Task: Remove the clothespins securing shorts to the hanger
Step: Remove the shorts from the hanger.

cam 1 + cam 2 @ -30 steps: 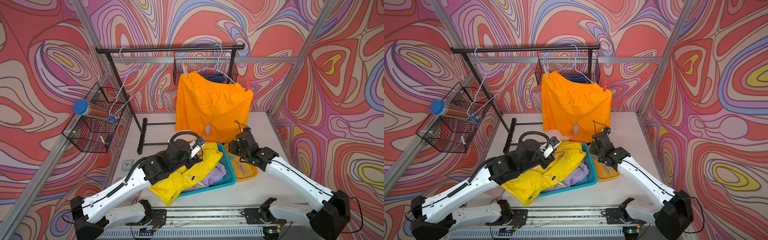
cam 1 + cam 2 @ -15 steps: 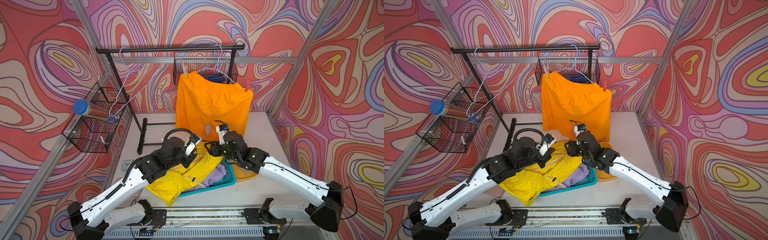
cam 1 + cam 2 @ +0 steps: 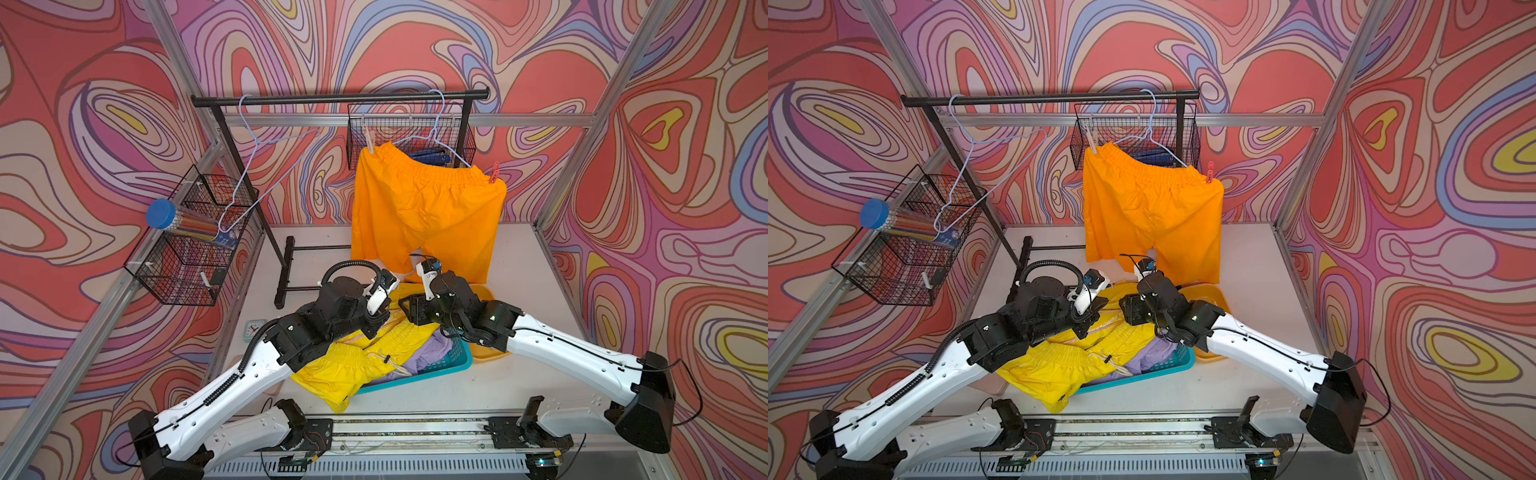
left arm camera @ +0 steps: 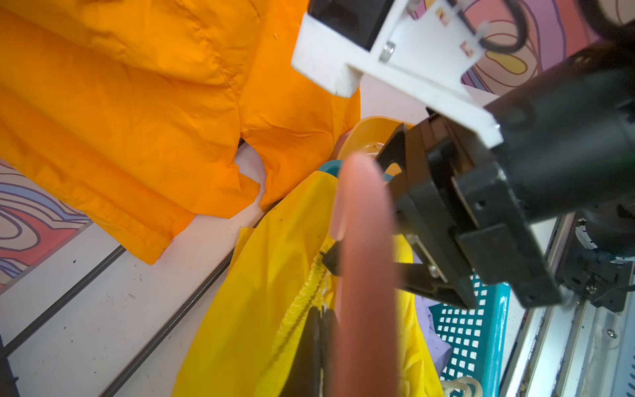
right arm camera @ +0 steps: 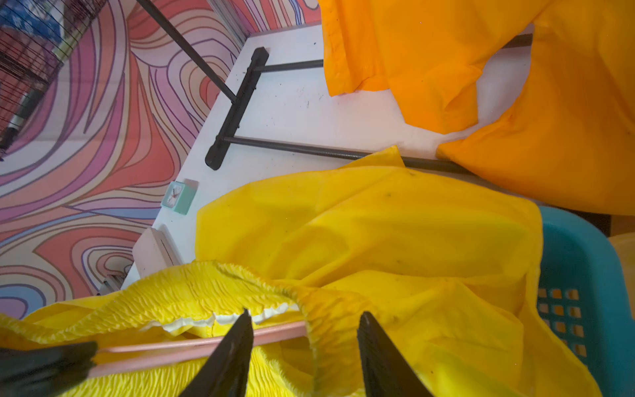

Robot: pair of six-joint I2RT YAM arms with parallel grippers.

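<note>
Right gripper [image 5: 305, 312] nearer basket [image 3: 457, 366]; white table [image 3: 519, 257], swirl-patterned walls [image 3: 415, 41]

the left arm [image 3: 232, 386] and the right arm [image 3: 582, 361] are glossy white shell links joined by matte black motor housings [image 3: 332, 299]. a ribbed black cable hose [image 3: 349, 264] arches from the left one; a thin black wire [image 3: 557, 336] runs along the right. a white camera bracket [image 4: 412, 79] carries a silver screw [image 4: 388, 51], and the right gripper [image 5: 305, 312] ends in black tapered fingers [image 5: 233, 357].
</note>
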